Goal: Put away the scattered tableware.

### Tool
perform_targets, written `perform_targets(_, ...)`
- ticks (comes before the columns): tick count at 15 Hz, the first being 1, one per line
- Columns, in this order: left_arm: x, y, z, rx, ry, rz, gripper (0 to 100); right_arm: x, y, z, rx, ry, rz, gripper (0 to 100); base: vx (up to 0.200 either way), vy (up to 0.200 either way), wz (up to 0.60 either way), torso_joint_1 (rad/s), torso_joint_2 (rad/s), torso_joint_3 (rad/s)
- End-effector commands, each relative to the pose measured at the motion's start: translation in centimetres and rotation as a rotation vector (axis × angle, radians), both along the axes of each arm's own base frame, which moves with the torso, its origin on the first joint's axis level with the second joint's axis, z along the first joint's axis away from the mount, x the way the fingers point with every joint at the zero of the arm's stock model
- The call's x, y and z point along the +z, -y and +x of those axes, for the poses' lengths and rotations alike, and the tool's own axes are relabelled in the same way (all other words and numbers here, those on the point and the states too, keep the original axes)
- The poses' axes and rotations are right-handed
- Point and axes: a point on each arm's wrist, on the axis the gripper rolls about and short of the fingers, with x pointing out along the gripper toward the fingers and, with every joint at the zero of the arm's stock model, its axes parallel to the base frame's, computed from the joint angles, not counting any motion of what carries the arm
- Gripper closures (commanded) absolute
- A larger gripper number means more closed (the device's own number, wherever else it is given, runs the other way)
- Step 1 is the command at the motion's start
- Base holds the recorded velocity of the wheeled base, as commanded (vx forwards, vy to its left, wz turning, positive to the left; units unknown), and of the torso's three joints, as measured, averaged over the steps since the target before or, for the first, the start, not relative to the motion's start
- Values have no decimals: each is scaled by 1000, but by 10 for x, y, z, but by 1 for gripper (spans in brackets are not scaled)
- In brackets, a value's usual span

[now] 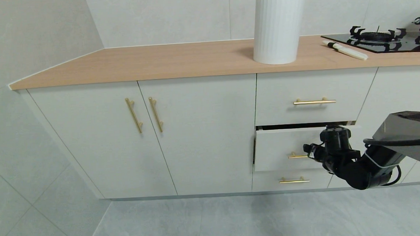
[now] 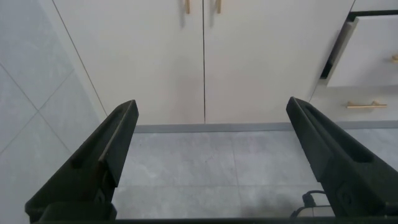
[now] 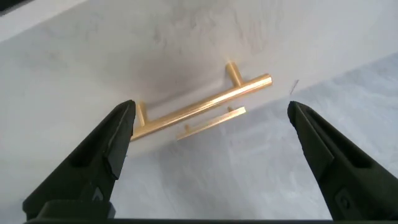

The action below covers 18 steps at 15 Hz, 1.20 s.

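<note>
A white-handled utensil [image 1: 345, 50] lies on the wooden countertop [image 1: 158, 61] beside the stove. Below it, the middle drawer [image 1: 282, 145] stands pulled out a little, showing a dark gap above its front. My right gripper [image 1: 311, 152] is open just in front of that drawer's gold handle [image 1: 296, 156]. In the right wrist view the handle [image 3: 202, 107] lies across the space between the spread fingers of the gripper [image 3: 210, 111], a short way beyond the tips. My left gripper [image 2: 211, 109] is open and holds nothing, low over the floor and facing the cabinet doors [image 2: 205, 56].
A tall white ribbed cylinder [image 1: 278, 28] stands on the countertop above the drawers. A black gas stove [image 1: 387, 39] sits at the right end. Closed drawers lie above [image 1: 314, 101] and below [image 1: 294, 180] the open one. Grey tiled floor [image 1: 218, 220] spreads before the cabinets.
</note>
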Motion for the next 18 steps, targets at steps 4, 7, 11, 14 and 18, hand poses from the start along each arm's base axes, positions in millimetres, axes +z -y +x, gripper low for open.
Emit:
perform_targets(4,0,0,0,0,0,0,0,-13,3,31,-86,71,59,0,0,0,0,0,0,0)
perform_targets(7,0,0,0,0,0,0,0,-14,6,44,-144,116,74,0,0,0,0,0,0,0)
perform_targets(11,0,0,0,0,0,0,0,-17,10,57,-164,150,86,0,0,0,0,0,0,0)
perform_targets(14,0,0,0,0,0,0,0,-18,9,72,-184,186,84,0,0,0,0,0,0,0)
perform_targets(18,0,0,0,0,0,0,0,-12,10,74,-185,205,85,0,0,0,0,0,0,0)
